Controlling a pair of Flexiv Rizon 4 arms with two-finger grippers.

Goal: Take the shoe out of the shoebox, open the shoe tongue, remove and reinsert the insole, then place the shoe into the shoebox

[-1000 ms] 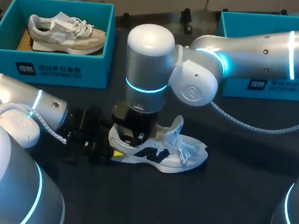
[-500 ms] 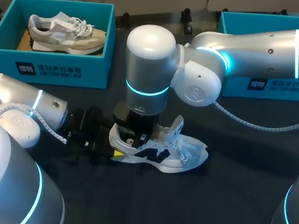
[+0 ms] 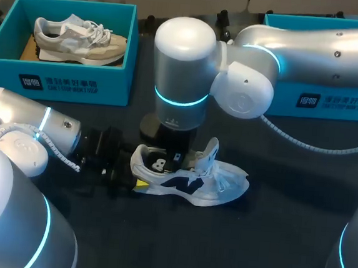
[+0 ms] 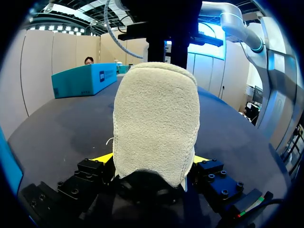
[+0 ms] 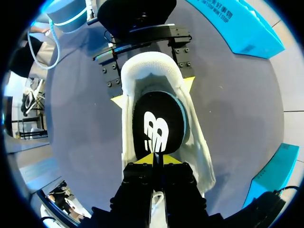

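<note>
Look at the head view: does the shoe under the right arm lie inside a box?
No: the shoe lies on the table, outside both the left box and the right box.

- White shoe (image 3: 190, 182), black mark along its side, cream suede at the heel.
- Black insole (image 5: 158, 128) inside the shoe, white logo on it.
- Bright yellow tips on the left gripper (image 4: 151, 160) at the shoe's heel.
- Teal shoebox (image 3: 58, 76) behind the shoe, white print on its front, holding a grey-and-beige sneaker (image 3: 81, 37) with white laces.
- Silver right arm (image 3: 311, 54) above the shoe, cyan light rings.
- Dark table (image 3: 270, 242) under the shoe.
</note>
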